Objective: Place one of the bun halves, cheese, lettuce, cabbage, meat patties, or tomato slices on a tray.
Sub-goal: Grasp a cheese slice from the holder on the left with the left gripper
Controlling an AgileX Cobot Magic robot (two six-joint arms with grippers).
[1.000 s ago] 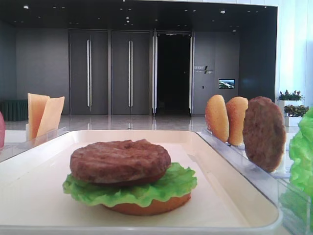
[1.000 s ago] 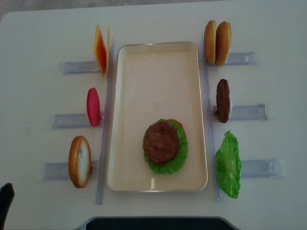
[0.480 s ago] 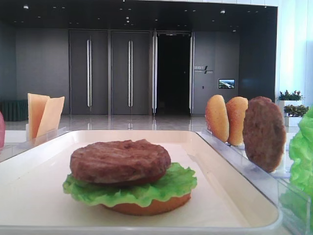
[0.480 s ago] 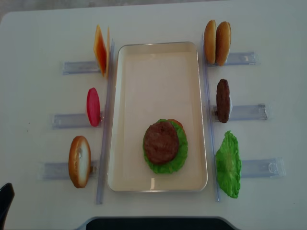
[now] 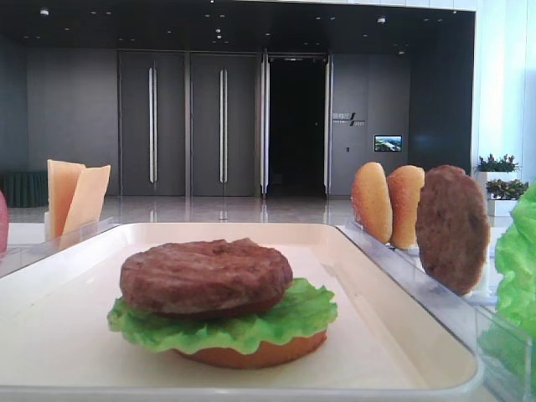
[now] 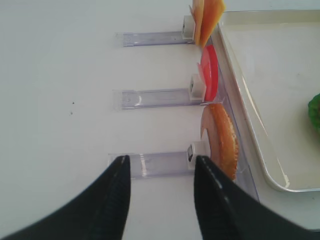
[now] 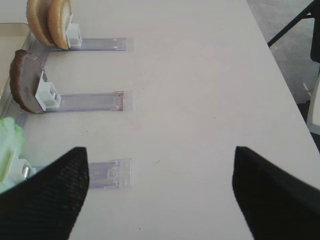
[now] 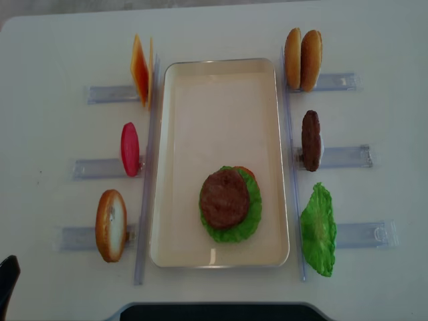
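On the large cream-white rectangular tray (image 8: 221, 114) lies a stack: a golden-orange bun half (image 5: 251, 353) at the bottom, a bright green frilly lettuce leaf (image 8: 253, 212) over it, and a dark brown rough meat patty (image 8: 224, 198) on top.

The left hand (image 6: 161, 192) hovers over the white bench (image 8: 53, 53), its two black fingers (image 6: 112, 200) parted about halfway with nothing between them. Just ahead of its fingertips stands another golden-orange bun half (image 6: 222, 140) on edge in a clear plastic holder (image 6: 150, 164). Farther ahead a red round tomato slice (image 6: 209, 72) stands in its own holder, and beyond that the thin pale yellow-orange cheese slices (image 6: 207, 15). The tray rim runs to the right of this hand.

The right hand (image 7: 160, 195) hangs over bare bench, its black fingers (image 7: 45, 200) spread wide and holding nothing. To its left, a second green lettuce leaf (image 7: 9, 150) sits nearest, then a second dark brown patty (image 7: 24, 80) upright in a holder, and farthest ahead two more orange bun halves (image 7: 50, 20) standing side by side, probably touching, though the view is too tight to be sure.
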